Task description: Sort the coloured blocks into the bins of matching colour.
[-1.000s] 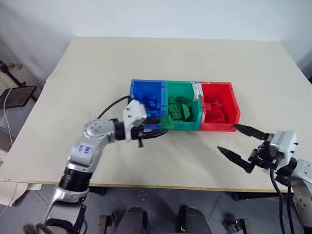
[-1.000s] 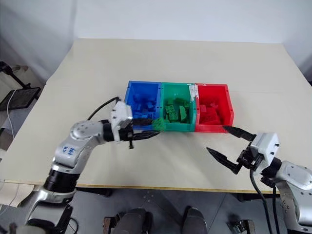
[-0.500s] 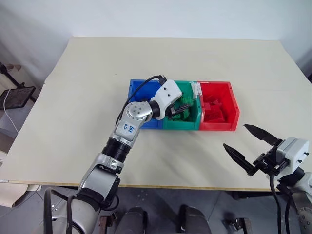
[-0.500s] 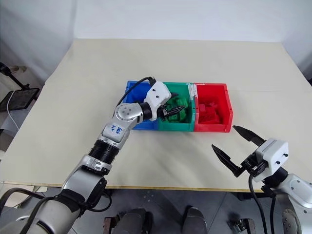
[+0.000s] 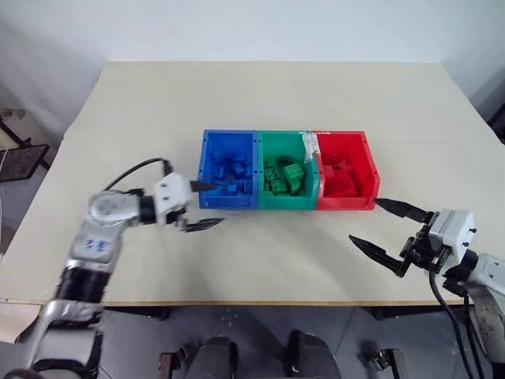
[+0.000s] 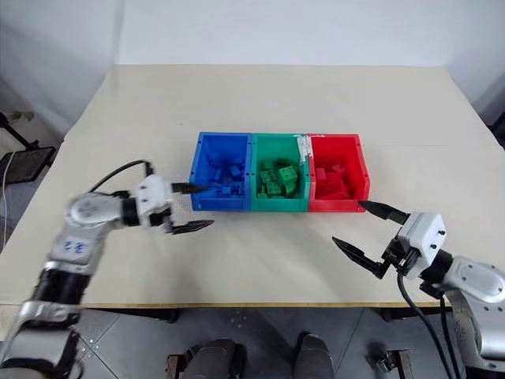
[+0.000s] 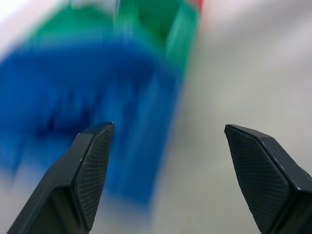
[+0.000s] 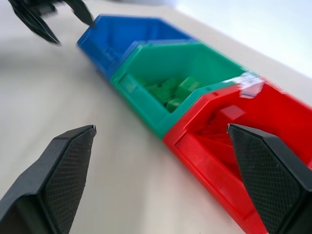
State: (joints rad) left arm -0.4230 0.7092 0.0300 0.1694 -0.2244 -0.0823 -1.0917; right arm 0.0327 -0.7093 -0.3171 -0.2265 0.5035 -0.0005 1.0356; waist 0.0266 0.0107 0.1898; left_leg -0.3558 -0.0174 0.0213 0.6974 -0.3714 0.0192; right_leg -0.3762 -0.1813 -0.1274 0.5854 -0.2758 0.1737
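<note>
Three joined bins sit on a table (image 5: 142,103), and the blue bin (image 5: 229,169) lies just ahead of the left gripper (image 5: 203,204), whose two black fingers stand apart with nothing between them, one fingertip near the bin's front corner. The green bin (image 5: 286,169) comes next, and the red bin (image 5: 343,169) lies ahead of the right gripper (image 5: 383,225), near one fingertip; its fingers are spread wide and hold nothing. Blue blocks (image 5: 230,170), green blocks (image 5: 282,175) and red blocks (image 5: 342,174) lie inside the bins of matching colour.

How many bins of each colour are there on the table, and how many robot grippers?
Blue bin: 1
Green bin: 1
Red bin: 1
Grippers: 2, the left gripper and the right gripper
Total: 5
</note>
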